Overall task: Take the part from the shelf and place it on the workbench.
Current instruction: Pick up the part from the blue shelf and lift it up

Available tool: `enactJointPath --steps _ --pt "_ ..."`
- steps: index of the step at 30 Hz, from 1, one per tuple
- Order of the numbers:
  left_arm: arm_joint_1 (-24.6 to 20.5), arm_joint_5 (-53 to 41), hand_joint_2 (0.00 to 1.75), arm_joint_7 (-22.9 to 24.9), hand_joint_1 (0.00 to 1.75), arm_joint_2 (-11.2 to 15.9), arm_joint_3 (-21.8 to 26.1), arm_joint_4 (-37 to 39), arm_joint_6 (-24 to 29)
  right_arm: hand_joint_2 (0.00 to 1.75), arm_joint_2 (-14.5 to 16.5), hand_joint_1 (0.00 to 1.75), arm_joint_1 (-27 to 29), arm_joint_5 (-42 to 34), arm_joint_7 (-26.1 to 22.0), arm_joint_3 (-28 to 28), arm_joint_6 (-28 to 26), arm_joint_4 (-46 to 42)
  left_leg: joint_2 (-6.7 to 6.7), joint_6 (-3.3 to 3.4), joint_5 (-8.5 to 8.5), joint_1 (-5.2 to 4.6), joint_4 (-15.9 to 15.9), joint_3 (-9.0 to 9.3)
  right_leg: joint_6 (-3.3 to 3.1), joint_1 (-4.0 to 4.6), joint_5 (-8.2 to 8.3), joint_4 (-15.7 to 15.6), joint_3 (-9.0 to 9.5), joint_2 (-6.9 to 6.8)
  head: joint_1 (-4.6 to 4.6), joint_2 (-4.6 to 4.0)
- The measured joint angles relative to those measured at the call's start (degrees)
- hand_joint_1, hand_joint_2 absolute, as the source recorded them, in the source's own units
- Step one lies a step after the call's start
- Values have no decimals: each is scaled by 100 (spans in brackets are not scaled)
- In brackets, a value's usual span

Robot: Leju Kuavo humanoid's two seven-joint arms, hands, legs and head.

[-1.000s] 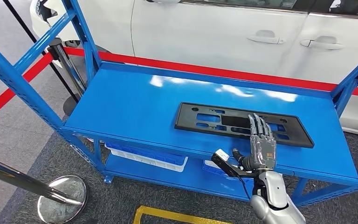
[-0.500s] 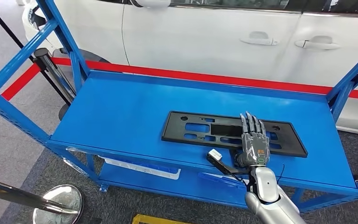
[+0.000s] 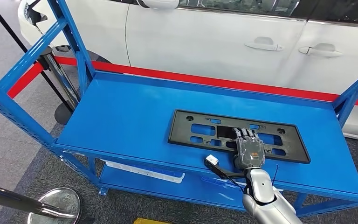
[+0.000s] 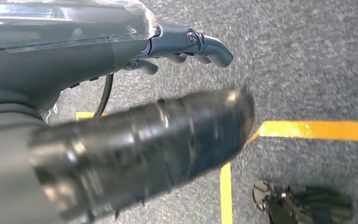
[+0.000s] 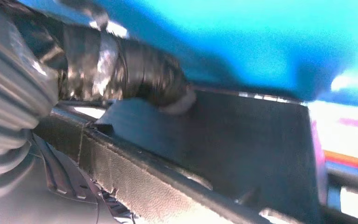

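Note:
The part [image 3: 181, 130] is a flat black rectangular plate with several cutouts, lying on the top deck of the blue shelf [image 3: 121, 112], right of centre. My right hand [image 3: 248, 151] reaches over the deck's front edge and sits on the plate's near edge, fingers curled down onto it. In the right wrist view the thumb [image 5: 140, 70] presses against the plate's dark face [image 5: 242, 140], so the hand grips that edge. My left hand [image 4: 135, 135] hangs over grey carpet, fingers loosely apart, holding nothing.
A white car [image 3: 214, 42] stands just behind the shelf, with a red barrier tape [image 3: 205, 79] between them. Blue uprights [image 3: 14, 105] frame the shelf's left and right ends. A lower deck holds pale bins [image 3: 144, 170]. A chrome stanchion base [image 3: 56, 205] sits at front left.
The view has shifted slightly. My right hand's fingers, stretched flat over the plate before, have curled down onto its near edge. The plate still lies on the deck.

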Motion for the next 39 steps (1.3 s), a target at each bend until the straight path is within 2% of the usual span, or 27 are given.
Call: enactJointPath --steps 1,2,3,4,5,8,10,11,13,14,15,16,18,20,23,25,26,28,29,30,31,32,33,35,37,39 --pt "2 16 175 4 0 1 7 0 -27 175 0 175 6 -14 -2 17 20 0 -5 2 -11 -12 0 19 -27 8 202 -234 76 0 1 0" --pt "3 34 131 7 0 1 13 0 -55 175 0 175 9 -28 -5 31 37 -1 -9 0 -23 -23 0 41 -70 22 443 -614 230 0 1 0" --pt "3 49 87 5 0 -3 17 1 -84 175 -1 175 8 -40 -8 40 51 -3 -11 -10 -37 -38 2 56 -121 45 617 -1001 398 -3 -2 0" --pt "-1 62 44 2 0 -7 26 1 -110 175 0 175 6 -49 -10 45 59 -5 -14 -23 -48 -47 6 63 -160 67 731 -1302 527 -11 -2 1" --pt "-4 69 0 -2 0 -9 40 1 -126 175 1 175 4 -54 -14 51 61 -11 -16 -43 -55 -48 9 62 -186 89 771 -1470 596 -18 -3 1" --pt "-6 76 0 -8 0 -3 90 1 -148 175 4 175 4 -72 -31 73 67 -48 -18 -121 -70 -30 13 60 -213 93 791 -1585 634 -38 -1 1" --pt "-3 97 0 -8 0 9 106 -1 -170 175 8 175 9 -106 -34 90 72 -86 -19 -186 -218 -24 197 -11 -254 46 829 -1668 681 -59 -9 1" --pt "-1 112 0 -7 0 15 109 -1 -180 175 10 175 15 -127 -34 99 73 -103 -20 -219 -374 -9 446 -121 -268 28 842 -1694 698 -73 -13 1" --pt "5 143 0 0 0 18 110 -1 -194 175 11 175 38 -162 -38 110 74 -142 -19 -284 -716 34 1142 -445 -280 22 844 -1699 696 -89 -16 0" --pt "11 153 0 6 0 21 112 -1 -194 175 11 175 55 -179 -41 112 78 -169 -18 -315 -798 61 1419 -576 -278 18 842 -1696 695 -94 -16 0" --pt "19 161 0 12 0 27 115 -1 -194 175 11 175 74 -194 -44 113 83 -202 -17 -346 -773 87 1512 -622 -271 8 836 -1690 696 -93 -15 0" --pt "26 166 0 16 0 32 120 -1 -193 175 11 175 90 -208 -47 114 87 -234 -15 -376 -648 114 1402 -569 -256 -9 826 -1677 698 -86 -15 0" --pt "27 166 0 19 0 39 132 -2 -192 175 10 175 114 -229 -47 114 93 -293 -12 -432 -280 158 681 -213 -193 -51 786 -1626 699 -65 -15 0" --pt "21 170 0 15 0 38 146 -3 -191 175 5 175 141 -276 -65 114 93 -367 -34 -407 -119 156 144 44 -108 -49 751 -1561 674 -41 -23 0" --pt "23 165 0 -1 0 35 160 -4 -190 175 -10 175 237 -447 -241 116 75 -557 -52 -266 -122 129 62 67 -10 -35 762 -1572 664 -19 -28 1" --pt "25 110 0 -1 0 35 163 -5 -149 175 -48 175 315 -606 -432 118 50 -736 -42 -171 -96 130 28 81 30 -57 663 -1459 624 -23 -28 0" --pt "22 68 0 18 0 35 163 -6 -94 175 -72 175 359 -700 -530 119 35 -850 -37 -124 -86 133 11 86 41 -60 527 -1248 531 -26 -28 0" --pt "18 11 0 98 0 36 162 -7 68 175 -123 175 469 -907 -687 123 -9 -1135 -33 -69 -89 115 7 83 43 -56 168 -540 197 -32 -29 0" --pt "19 5 0 141 0 37 163 -8 160 175 -151 175 540 -1006 -733 125 -27 -1316 -34 -55 -94 101 8 83 40 -53 40 -187 22 -32 -30 0" --pt "23 11 0 160 0 37 163 -8 250 175 -192 175 619 -1111 -770 126 -37 -1525 -38 -46 -100 86 8 89 32 -52 13 17 -86 -32 -30 0" --pt "28 19 0 154 0 35 164 -9 330 175 -249 175 702 -1228 -810 120 -33 -1764 -46 -37 -106 73 9 99 14 -48 98 9 -95 -32 -29 0" --pt "31 24 0 138 0 32 165 -10 402 175 -327 175 792 -1369 -870 105 -15 -2051 -57 -33 -114 61 9 115 -16 -40 279 -215 2 -32 -29 0" --pt "34 27 0 117 0 28 166 -11 447 175 -414 175 872 -1510 -938 79 20 -2345 -67 -32 -126 53 10 135 -58 -25 503 -602 177 -32 -28 0" --pt "35 24 0 102 0 14 166 -12 482 175 -584 175 983 -1718 -1054 3 110 -2894 -75 -57 -153 27 17 155 -137 27 768 -1283 492 -35 -29 0" --pt "36 19 0 102 0 5 166 -12 488 175 -699 175 1058 -1796 -1091 -73 170 -3284 -68 -104 -166 20 16 150 -168 67 777 -1497 575 -34 -30 0" --pt "36 17 0 102 0 5 166 -12 491 175 -764 175 1128 -1814 -1101 -122 180 -3539 -58 -162 -185 24 9 156 -191 47 793 -1558 587 -29 -32 1"
